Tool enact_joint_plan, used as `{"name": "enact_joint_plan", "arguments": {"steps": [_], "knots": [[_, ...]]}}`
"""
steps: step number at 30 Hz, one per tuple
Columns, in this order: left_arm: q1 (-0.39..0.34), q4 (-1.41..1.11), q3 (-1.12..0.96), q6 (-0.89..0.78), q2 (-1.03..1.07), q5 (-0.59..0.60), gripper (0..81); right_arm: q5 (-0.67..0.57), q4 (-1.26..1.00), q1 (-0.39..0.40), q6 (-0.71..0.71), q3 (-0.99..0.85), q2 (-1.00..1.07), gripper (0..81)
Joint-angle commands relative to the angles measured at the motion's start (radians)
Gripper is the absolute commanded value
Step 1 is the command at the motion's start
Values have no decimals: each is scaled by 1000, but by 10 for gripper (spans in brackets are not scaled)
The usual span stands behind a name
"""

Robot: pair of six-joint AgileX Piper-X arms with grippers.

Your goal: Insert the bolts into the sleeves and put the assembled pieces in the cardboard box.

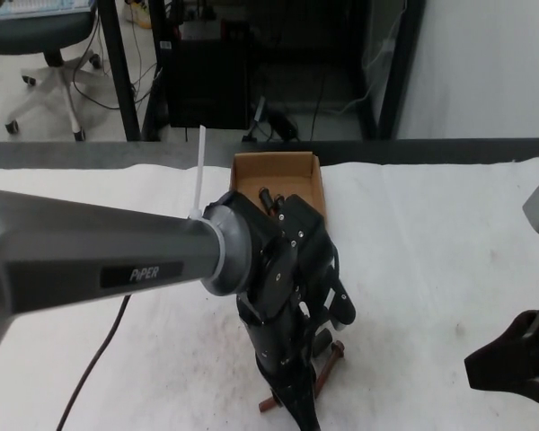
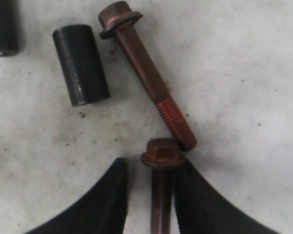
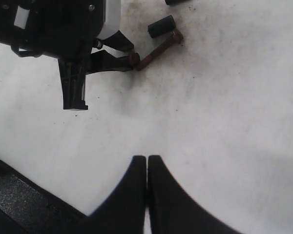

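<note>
left gripper (image 2: 153, 168) sits loosely around one bolt (image 2: 161, 200), not clamped; closing may push the second bolt (image 2: 144, 73) lying against its head. right gripper (image 3: 147, 187) is closed, empty.

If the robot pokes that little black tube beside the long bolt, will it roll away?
Probably: the black sleeve lies on its side and looks smooth and round, so a sideways poke could roll it. The white cover underneath may slow it. It looks like metal, so likely stiff and heavy for its size.
</note>
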Motion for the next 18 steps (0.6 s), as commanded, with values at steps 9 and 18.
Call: {"name": "enact_joint_plan", "arguments": {"steps": [9,18], "knots": [[3,17,-3,11,43,-22,0,-9,4,-2,0,-1,-7,8],[7,-17,-51,-63,-112,-243,2,-9,-38,-2,-52,-1,-7,8]]}}
